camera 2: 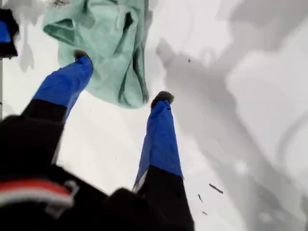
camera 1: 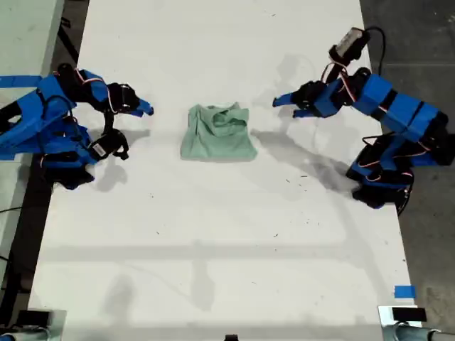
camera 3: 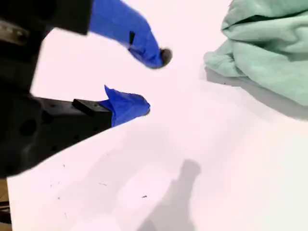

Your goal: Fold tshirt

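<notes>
The tshirt (camera 1: 217,133) lies as a small, wrinkled mint-green bundle on the white table, between the two arms. My first gripper (camera 1: 279,101) hangs open at the exterior view's right, a short gap from the cloth. In the first wrist view my first gripper (camera 2: 121,77) has its blue fingers spread, with the tshirt (camera 2: 106,43) just beyond the tips and nothing between them. My second gripper (camera 1: 144,110) is open at the exterior view's left, also clear of the cloth. In the second wrist view my second gripper (camera 3: 154,83) is empty, and the tshirt (camera 3: 269,43) lies off to one side.
The white table (camera 1: 213,234) runs wide toward the exterior view's bottom edge. Blue tape (camera 1: 404,291) marks its bottom right corner in the exterior view. Dark floor borders the table on both sides. Arm shadows fall across the surface beside the tshirt.
</notes>
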Robot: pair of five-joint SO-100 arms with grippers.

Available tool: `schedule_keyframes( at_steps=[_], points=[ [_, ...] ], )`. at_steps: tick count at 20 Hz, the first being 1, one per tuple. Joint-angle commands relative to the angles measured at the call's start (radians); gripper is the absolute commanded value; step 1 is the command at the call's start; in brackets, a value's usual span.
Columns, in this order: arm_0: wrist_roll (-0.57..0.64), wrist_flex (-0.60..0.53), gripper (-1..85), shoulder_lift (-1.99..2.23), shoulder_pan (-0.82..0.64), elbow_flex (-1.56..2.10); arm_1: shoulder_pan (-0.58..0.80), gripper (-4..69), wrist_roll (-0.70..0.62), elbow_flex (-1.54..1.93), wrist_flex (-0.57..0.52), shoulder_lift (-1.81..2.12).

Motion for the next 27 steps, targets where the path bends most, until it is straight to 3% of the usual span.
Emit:
schedule_keyframes(
  at_steps=[1,5,8,11,12,13,16,27],
  points=[
    [-0.12,0.026,0.1,0.364,0.098,0.232,-0.14,18.3,0.12,0.291,-0.069,0.371],
    [-0.222,0.083,0.1,0.709,0.213,0.511,-0.298,14.0,0.362,0.669,-0.025,0.807],
    [-0.249,0.011,0.1,0.713,0.281,0.652,-0.379,12.9,0.515,0.842,0.084,1.043],
    [-0.247,0.209,3.8,0.71,0.279,0.65,-0.383,13.7,0.557,0.856,0.081,1.046],
    [-0.242,0.241,6.9,0.713,0.291,0.65,-0.368,13.5,0.506,0.856,0.08,1.046],
    [-0.241,0.241,8.1,0.715,0.316,0.652,-0.334,13.5,0.367,0.856,0.08,1.046],
    [-0.241,0.241,9.0,0.715,0.417,0.652,-0.287,12.8,-0.236,0.856,0.075,1.048],
    [-0.241,0.241,9.0,0.715,0.489,0.652,-0.293,10.8,-0.215,0.857,0.08,1.048]
  ],
)
